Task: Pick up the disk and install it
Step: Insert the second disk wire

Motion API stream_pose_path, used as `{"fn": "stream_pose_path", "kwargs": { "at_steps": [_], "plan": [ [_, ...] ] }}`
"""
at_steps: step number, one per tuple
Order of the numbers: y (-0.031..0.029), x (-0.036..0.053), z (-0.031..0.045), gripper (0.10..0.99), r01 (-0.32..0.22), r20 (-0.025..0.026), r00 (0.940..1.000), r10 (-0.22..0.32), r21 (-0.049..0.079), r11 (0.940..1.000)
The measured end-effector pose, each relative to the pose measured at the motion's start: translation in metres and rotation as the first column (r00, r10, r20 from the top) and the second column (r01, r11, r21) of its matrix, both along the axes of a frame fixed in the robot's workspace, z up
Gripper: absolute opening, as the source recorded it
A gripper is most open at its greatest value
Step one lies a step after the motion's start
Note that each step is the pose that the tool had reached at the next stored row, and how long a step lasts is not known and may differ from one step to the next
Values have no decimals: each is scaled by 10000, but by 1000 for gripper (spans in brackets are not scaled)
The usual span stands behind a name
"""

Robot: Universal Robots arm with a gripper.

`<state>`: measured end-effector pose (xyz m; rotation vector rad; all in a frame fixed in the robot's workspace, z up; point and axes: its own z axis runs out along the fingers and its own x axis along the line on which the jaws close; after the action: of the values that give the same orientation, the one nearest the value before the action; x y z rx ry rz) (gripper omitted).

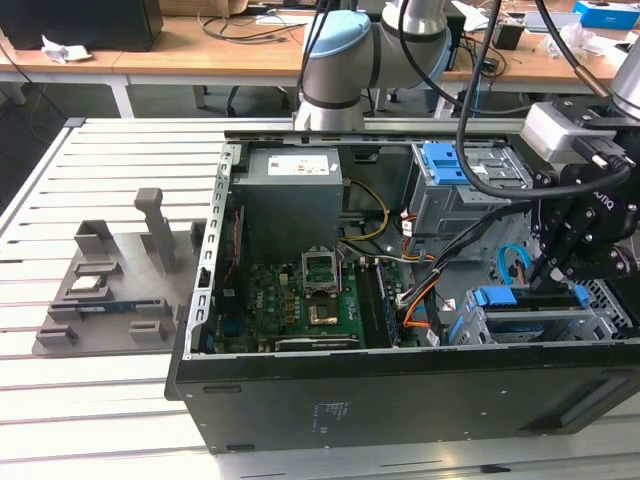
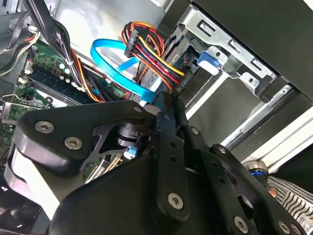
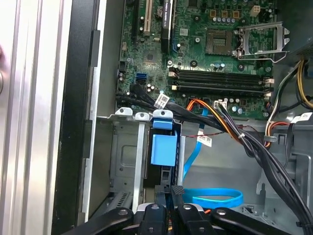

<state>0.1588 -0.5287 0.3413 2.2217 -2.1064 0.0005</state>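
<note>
Tool (image 3: 176, 192) narrow, fingers together, tip at the end of the silver-grey metal disk with blue plastic bracket (image 3: 162, 147). The disk stands edge-on in the grey sheet-metal drive cage (image 3: 124, 156), apparently mostly inserted. Install step; seating calls for a straight push along the rails.

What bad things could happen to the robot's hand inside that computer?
The gripper sits close to the blue flat cable, so it might snag or tug it. The black cable bundle runs nearby and could catch too. The grey metal cage looks narrow, so anything pushed in crooked could jam.
</note>
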Motion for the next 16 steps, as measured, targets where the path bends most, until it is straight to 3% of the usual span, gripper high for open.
{"fn": "stream_pose_path", "kwargs": {
  "at_steps": [6, 9, 12, 13, 16],
  "plan": [
    [0, -1, -22, 161, 1, 0, 10000, -1, 8, 10000],
    [-1, -1, -15, 235, 1, 0, 10000, -1, -2, 10000],
    [0, -1, 141, 235, 1, 0, 10000, -1, 0, 10000],
    [3, -1, 255, 235, 1, 0, 10000, -1, -3, 10000],
    [3, -1, 420, 220, 1, -1, 10000, -1, -2, 10000]
  ]
}}
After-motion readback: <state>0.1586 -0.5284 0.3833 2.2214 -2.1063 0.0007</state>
